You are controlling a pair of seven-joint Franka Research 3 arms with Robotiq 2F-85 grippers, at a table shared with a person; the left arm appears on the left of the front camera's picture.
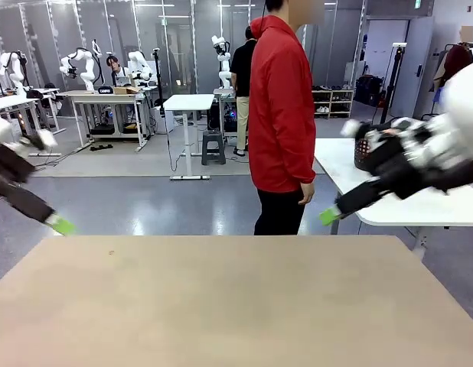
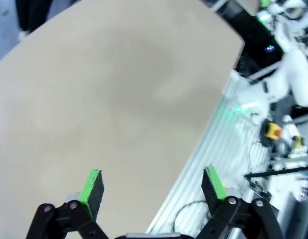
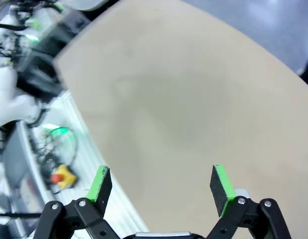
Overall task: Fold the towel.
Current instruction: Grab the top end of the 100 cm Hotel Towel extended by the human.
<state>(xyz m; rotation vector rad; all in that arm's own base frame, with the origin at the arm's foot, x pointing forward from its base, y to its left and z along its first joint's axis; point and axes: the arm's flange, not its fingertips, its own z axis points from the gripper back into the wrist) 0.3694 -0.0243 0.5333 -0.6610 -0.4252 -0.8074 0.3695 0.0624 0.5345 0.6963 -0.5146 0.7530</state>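
Observation:
The towel is out of view. My left gripper (image 2: 151, 184) is open, with nothing between its green pads, and hangs above the bare tan table (image 2: 109, 99) near the table's edge. My right gripper (image 3: 161, 181) is open and empty too, high over the same table (image 3: 194, 99). In the front view the left arm comes in at the far left with a green fingertip (image 1: 63, 225) beyond the table's far edge. The right arm reaches in from the right, and its green fingertip (image 1: 330, 216) is also past the far edge.
A person in a red jacket (image 1: 281, 115) stands at the far side of the tan table (image 1: 221, 306), arms down. Behind the right arm a white table (image 1: 420, 208) carries a dark basket (image 1: 364, 153). Robot bases and cables (image 2: 273, 134) lie beside the table's near edge.

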